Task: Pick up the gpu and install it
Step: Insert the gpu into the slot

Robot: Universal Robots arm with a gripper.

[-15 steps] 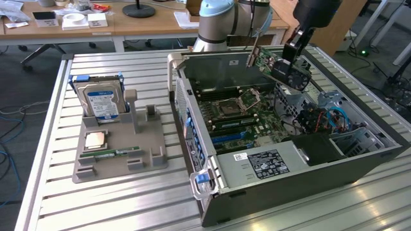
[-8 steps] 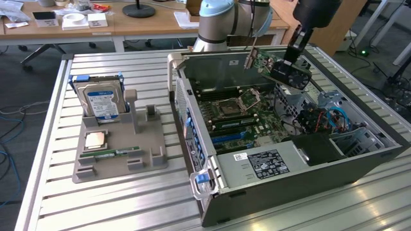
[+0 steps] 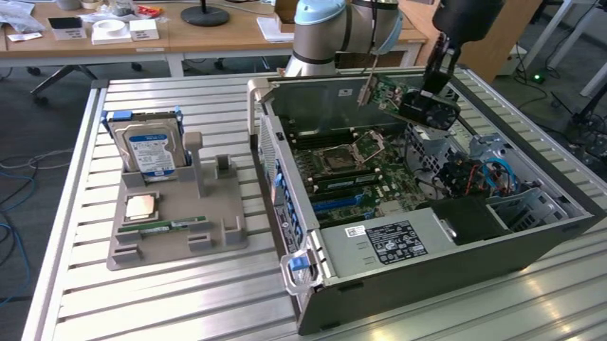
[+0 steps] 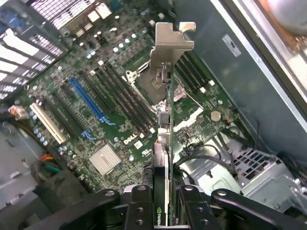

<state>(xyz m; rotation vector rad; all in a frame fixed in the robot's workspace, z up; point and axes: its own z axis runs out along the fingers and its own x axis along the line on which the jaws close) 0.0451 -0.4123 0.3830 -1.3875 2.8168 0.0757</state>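
The gpu (image 3: 394,92), a green card with a black fan, hangs tilted in the upper right of the exterior view. It is above the open computer case (image 3: 531,234) and clear of the motherboard (image 3: 356,170). The gripper (image 3: 431,89) clamps it, jaws narrow around the card. At the exterior view's left, 1 hard drive (image 3: 150,153) stands upright in a grey holder (image 3: 170,249).
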